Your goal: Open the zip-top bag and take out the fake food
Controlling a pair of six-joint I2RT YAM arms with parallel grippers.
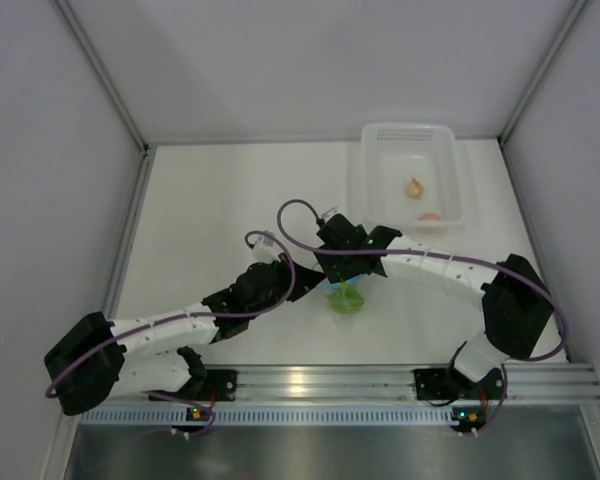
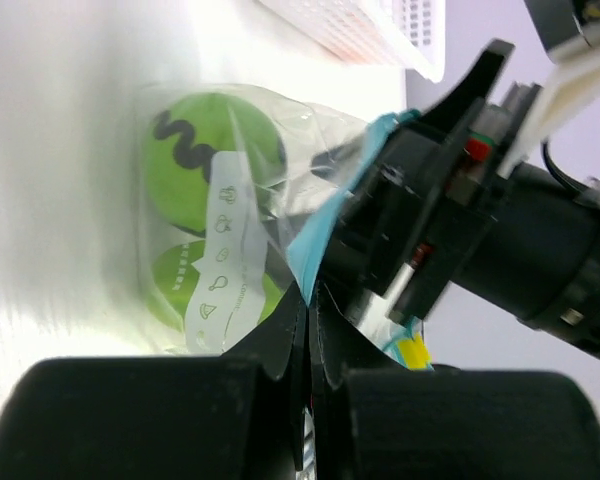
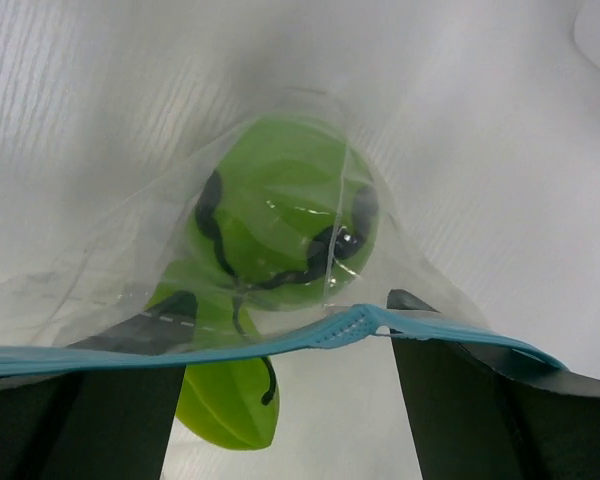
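Top external view: on the counter (image 1: 230, 200), the zip-top bag (image 1: 346, 299) is lying with the fake food (image 3: 280, 220) inside. My left hand (image 2: 308, 310) is clenching its blue edge; my right hand (image 3: 290, 310) is gaping inside the bag's mouth. Parting slowly seems safest.

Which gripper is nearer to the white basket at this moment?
Right. The right gripper is over the bag, toward the basket; the left gripper pinches the bag from the far side.
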